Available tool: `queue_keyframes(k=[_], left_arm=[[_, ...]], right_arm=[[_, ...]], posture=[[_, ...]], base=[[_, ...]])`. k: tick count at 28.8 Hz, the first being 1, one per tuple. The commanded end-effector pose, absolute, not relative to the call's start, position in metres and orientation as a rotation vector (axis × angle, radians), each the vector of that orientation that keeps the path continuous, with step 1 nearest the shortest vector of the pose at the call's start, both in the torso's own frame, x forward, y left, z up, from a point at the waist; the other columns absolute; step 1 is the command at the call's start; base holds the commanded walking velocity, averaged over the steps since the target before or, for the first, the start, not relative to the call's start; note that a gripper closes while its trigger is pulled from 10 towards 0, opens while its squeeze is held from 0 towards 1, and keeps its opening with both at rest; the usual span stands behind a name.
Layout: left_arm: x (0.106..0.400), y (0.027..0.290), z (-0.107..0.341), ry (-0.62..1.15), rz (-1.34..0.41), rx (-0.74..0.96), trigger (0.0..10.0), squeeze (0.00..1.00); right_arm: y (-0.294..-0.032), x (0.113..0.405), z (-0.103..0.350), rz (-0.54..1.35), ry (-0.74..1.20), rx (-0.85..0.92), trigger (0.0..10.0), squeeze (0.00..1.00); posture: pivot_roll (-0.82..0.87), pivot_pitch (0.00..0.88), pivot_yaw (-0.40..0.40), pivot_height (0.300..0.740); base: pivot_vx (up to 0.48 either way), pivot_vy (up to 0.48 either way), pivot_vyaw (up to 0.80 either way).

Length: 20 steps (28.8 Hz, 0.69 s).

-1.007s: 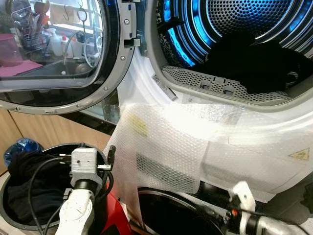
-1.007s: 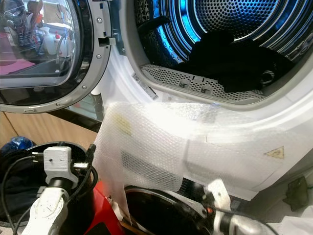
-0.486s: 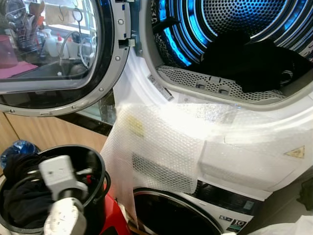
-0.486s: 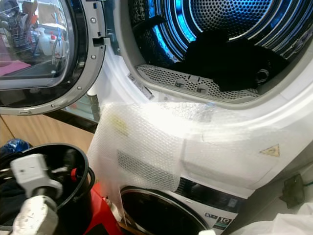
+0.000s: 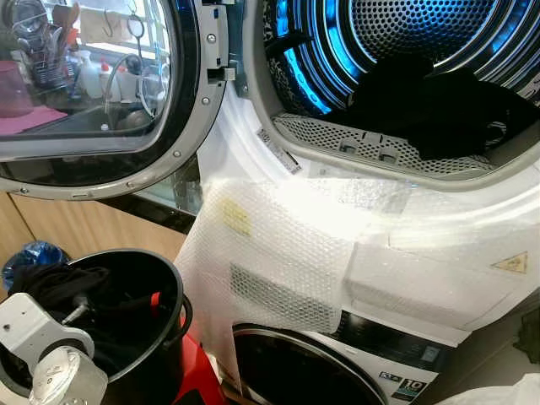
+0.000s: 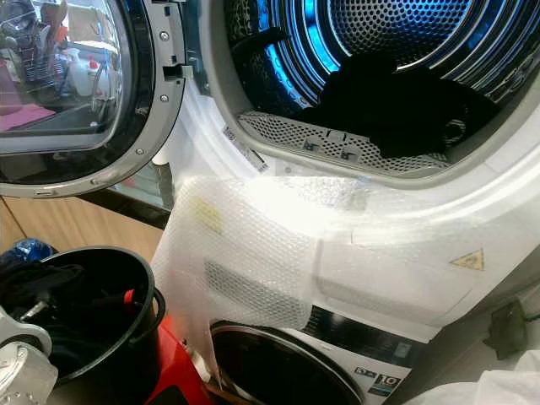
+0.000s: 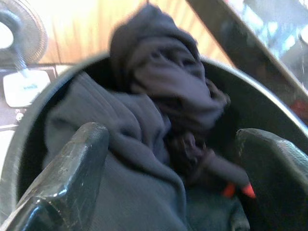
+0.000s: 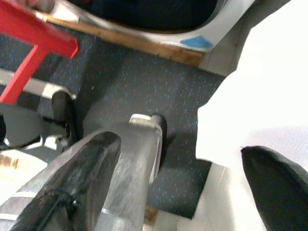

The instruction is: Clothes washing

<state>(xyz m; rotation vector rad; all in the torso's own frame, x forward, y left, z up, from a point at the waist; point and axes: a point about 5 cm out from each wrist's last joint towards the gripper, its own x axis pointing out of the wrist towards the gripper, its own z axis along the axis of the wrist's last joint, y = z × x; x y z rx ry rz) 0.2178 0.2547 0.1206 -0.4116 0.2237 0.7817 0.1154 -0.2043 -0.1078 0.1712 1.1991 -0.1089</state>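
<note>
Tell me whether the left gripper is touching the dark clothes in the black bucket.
Cannot tell. In the left wrist view the left gripper hangs open over the dark clothes in the black bucket, but blur hides any contact or gap.

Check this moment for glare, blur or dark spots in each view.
Eye views: sharp, though the white bubble wrap sheet on the machine front is blown out by glare, and the blue-lit perforated drum glows. Left wrist view: motion-blurred dark clothes in the black round bucket. Right wrist view: slightly soft, the white sheet at the right blown out by glare.
</note>
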Motion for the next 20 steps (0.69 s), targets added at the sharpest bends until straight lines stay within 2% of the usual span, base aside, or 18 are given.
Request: queue_keyframes(k=[1, 6, 13, 16, 20], left_arm=[[0.220, 0.250, 0.120, 0.281, 0.720, -0.382, 10.0, 1.00], [0.215, 0.256, 0.107, 0.409, 0.691, -0.308, 10.0, 1.00], [0.209, 0.265, 0.115, 0.426, 0.739, -0.282, 10.0, 1.00], [0.210, 0.264, 0.126, 0.423, 0.693, -0.259, 10.0, 1.00], [0.211, 0.257, 0.134, 0.459, 0.527, -0.096, 10.0, 1.00]], right_arm=[[-0.205, 0.120, -0.106, -0.129, 1.181, 0.178, 10.0, 0.00], [-0.204, 0.123, -0.106, -0.141, 1.167, 0.192, 10.0, 0.00], [-0.204, 0.124, -0.105, -0.136, 1.165, 0.204, 10.0, 0.00], [-0.205, 0.124, -0.105, -0.143, 1.166, 0.209, 10.0, 0.00], [-0.206, 0.125, -0.105, -0.144, 1.166, 0.208, 10.0, 0.00]], posture=[[0.01, 0.008, -0.019, 0.740], [0.00, 0.024, -0.014, 0.740], [0.00, 0.038, -0.010, 0.740], [0.01, 0.045, -0.010, 0.740], [0.01, 0.052, -0.009, 0.740]], base=[[0.000, 0.000, 0.00], [0.000, 0.000, 0.00], [0.000, 0.000, 0.00], [0.000, 0.000, 0.00], [0.000, 0.000, 0.00]])
